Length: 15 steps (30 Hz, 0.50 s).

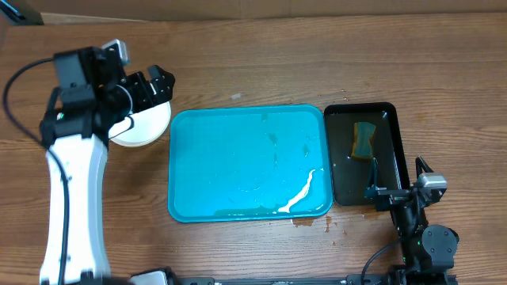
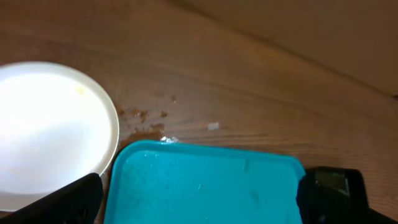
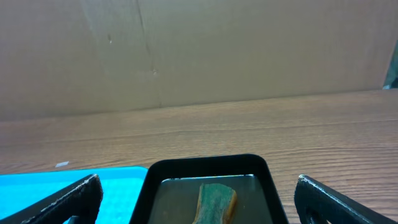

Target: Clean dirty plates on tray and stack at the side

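A wood-grain table (image 1: 317, 47) stands before a plain brown cardboard wall (image 3: 199, 50).

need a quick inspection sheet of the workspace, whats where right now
surface: wooden table, brown spots off the tray's lower right edge in the overhead view
job's things: turquoise tray holds no plates, wet, with a white streak; white plate on the table left of it, any plates beneath not visible
clutter: black tray right of the turquoise one, sponge in it
grippers: left gripper open, by the plate; right gripper open, by the black tray
cables: black cable beside left arm; second cable at right arm's base
surroundings: cardboard wall behind
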### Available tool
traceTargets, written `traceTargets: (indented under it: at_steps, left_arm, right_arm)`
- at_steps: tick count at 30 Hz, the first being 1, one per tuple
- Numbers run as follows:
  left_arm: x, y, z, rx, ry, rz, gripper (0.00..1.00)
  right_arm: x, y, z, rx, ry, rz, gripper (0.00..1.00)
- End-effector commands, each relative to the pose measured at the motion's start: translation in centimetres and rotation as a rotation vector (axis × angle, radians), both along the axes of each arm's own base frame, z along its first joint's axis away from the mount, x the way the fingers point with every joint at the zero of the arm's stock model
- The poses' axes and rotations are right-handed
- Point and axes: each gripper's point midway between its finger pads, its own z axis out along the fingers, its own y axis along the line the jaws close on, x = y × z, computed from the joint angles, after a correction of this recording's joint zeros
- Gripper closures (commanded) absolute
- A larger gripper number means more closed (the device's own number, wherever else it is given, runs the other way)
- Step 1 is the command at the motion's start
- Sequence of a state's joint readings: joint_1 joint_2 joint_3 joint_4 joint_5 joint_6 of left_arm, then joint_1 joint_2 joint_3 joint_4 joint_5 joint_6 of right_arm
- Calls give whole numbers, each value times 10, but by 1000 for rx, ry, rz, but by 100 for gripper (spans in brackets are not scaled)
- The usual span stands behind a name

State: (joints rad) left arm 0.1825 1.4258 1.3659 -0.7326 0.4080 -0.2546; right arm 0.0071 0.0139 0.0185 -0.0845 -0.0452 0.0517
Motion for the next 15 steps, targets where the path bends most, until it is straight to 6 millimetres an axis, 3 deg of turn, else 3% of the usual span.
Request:
traceTargets:
  at_steps: [1,5,11,15]
  left_arm:
    - [-18,-7,47,33,-130,-19,0]
    - [-51,-17,71,68,-198,-20,0]
    - [-90,-21,72,165,-277,28,0]
    - [-109,-19,89,195,-473,69,0]
  right_arm:
    - [0,-1,-2,-6,-4,-3,0]
    - [0,-1,-2,-6,-4,-3,0]
    - [0,-1,-2,-6,-4,-3,0]
    - [0,-1,-2,-6,-4,-3,0]
